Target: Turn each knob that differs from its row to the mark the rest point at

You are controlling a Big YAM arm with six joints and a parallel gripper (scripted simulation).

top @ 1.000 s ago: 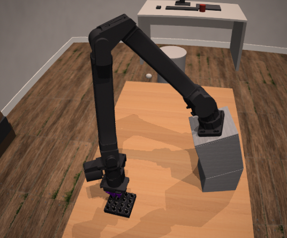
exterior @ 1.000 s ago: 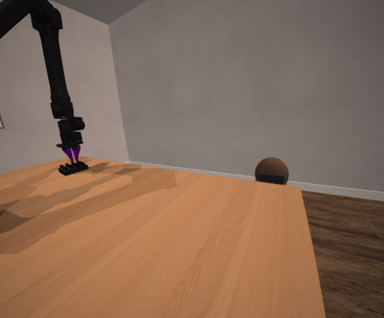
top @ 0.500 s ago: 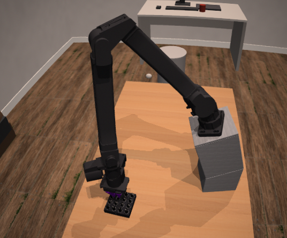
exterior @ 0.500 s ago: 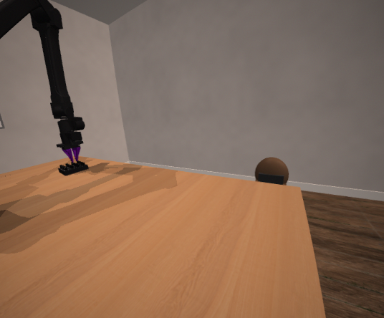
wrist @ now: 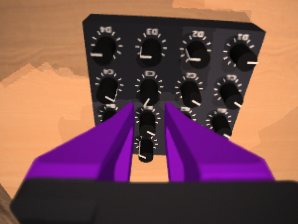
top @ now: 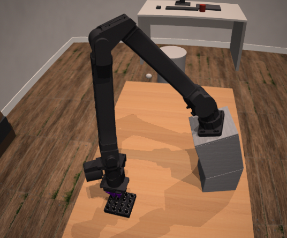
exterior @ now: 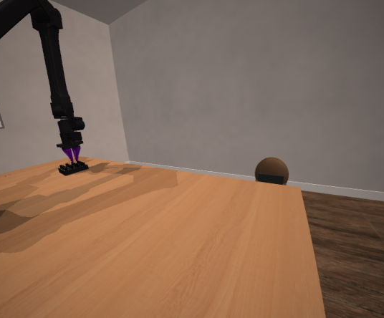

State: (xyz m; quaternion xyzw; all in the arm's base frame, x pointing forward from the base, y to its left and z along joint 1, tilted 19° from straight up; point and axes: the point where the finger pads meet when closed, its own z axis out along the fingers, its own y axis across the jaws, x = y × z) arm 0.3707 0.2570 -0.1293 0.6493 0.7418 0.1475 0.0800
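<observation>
The black knob box [top: 120,205] stands on the wooden table near its front left corner. It also shows in the exterior view [exterior: 73,167] and fills the wrist view [wrist: 170,85]. Rows D and C are at the top of the wrist view, with their names upside down. My gripper [top: 115,193] hangs straight down over the box's arm-side edge, its purple fingers [exterior: 74,159] just above the knob tops. In the wrist view the fingers stand a little apart. They straddle knobs B3 [wrist: 146,120] and A3 [wrist: 145,147] with a gap on both sides. I see no contact.
The arm's grey base block [top: 218,150] stands at the table's right side. A brown round object [exterior: 271,171] sits on the floor beyond the table's left edge. A white desk [top: 192,16] and a grey cylinder [top: 172,62] stand far behind.
</observation>
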